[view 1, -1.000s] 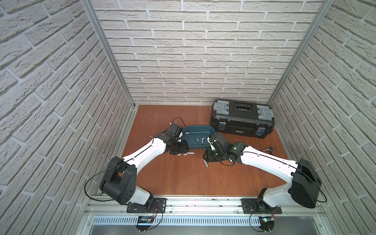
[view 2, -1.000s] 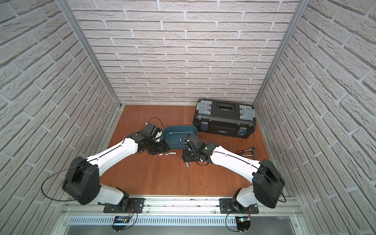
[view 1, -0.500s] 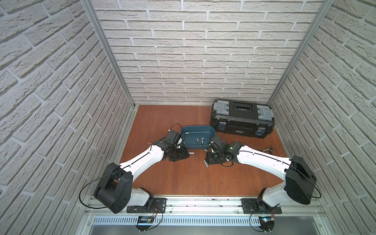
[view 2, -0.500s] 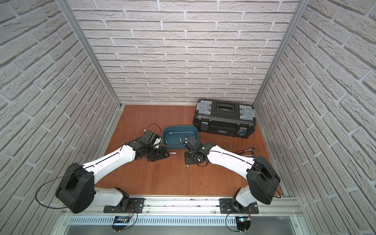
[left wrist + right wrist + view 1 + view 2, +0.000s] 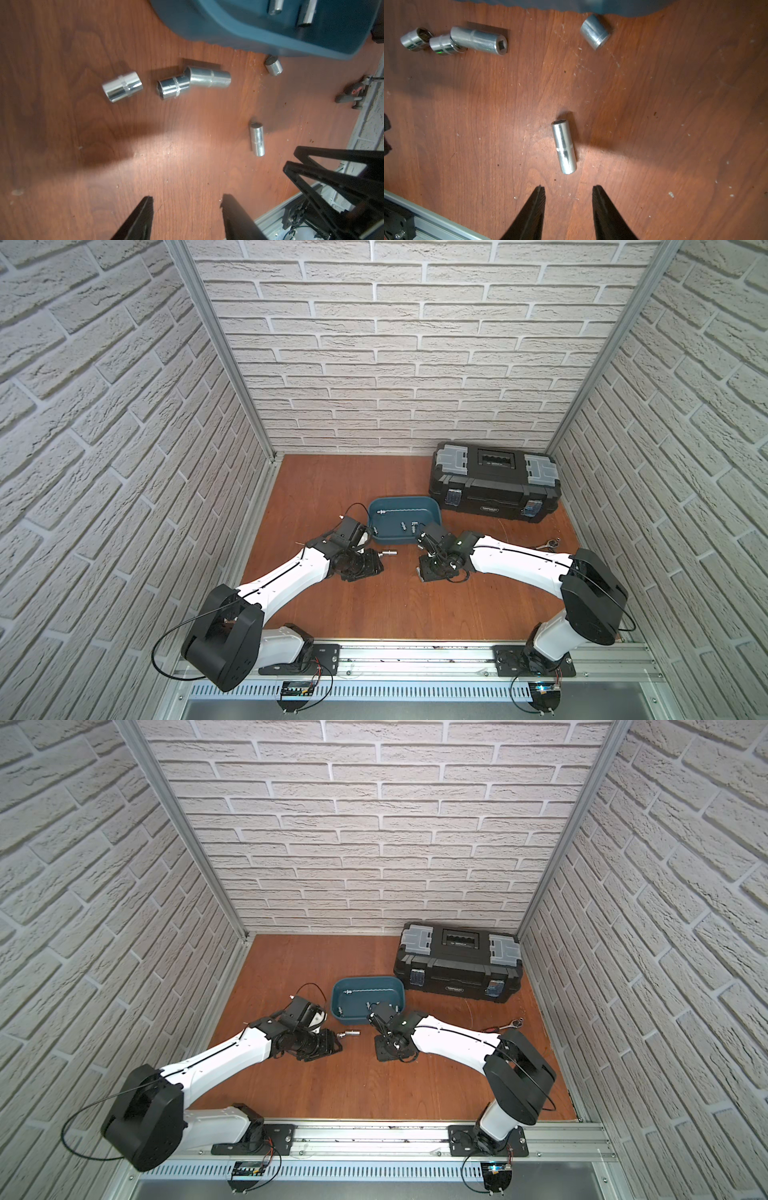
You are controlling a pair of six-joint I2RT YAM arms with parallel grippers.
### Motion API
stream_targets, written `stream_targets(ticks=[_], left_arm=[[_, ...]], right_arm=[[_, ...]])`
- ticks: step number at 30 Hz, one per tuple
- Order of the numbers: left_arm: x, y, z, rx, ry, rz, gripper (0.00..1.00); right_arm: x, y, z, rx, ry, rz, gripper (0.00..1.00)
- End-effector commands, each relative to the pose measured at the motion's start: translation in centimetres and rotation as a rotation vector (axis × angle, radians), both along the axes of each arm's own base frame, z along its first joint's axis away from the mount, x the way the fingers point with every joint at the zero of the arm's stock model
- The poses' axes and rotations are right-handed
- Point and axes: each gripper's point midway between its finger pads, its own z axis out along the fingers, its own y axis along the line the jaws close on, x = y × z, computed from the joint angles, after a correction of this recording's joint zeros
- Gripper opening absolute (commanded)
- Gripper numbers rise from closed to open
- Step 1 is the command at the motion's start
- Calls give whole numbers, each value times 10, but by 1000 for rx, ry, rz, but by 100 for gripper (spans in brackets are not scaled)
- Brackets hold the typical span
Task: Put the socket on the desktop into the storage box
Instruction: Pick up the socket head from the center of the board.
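Observation:
Several chrome sockets lie on the reddish desktop (image 5: 374,605) in front of the teal storage box (image 5: 403,498). A long socket (image 5: 564,147) lies just ahead of my right gripper (image 5: 568,190), whose jaws are open and empty. A short socket (image 5: 595,31) rests by the box wall. Three more sockets (image 5: 173,87) lie in a row, well ahead of my left gripper (image 5: 187,202), also open and empty. In both top views, both grippers hang low over the desktop near the box's front edge, left (image 5: 361,568) and right (image 5: 432,572).
A black toolbox (image 5: 494,481) with grey latches stands at the back right. A ratchet wrench (image 5: 548,542) lies near the right wall. The storage box holds a thin bar (image 5: 399,511) and small metal pieces (image 5: 408,525). Brick walls enclose three sides.
My left gripper has drawn back from the box toward the front. My right gripper has come down toward the long socket, and its jaws have narrowed.

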Motion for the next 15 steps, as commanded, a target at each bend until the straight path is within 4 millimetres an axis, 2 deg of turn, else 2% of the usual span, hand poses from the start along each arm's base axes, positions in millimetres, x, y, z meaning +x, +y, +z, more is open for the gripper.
stream_targets(ticks=[1, 15], left_arm=[[-2, -1, 3, -22, -21, 3, 58], [-16, 7, -7, -25, -4, 18, 59]], right_arm=[[3, 10, 2, 4, -9, 19, 43], [3, 13, -17, -55, 23, 15, 41]])
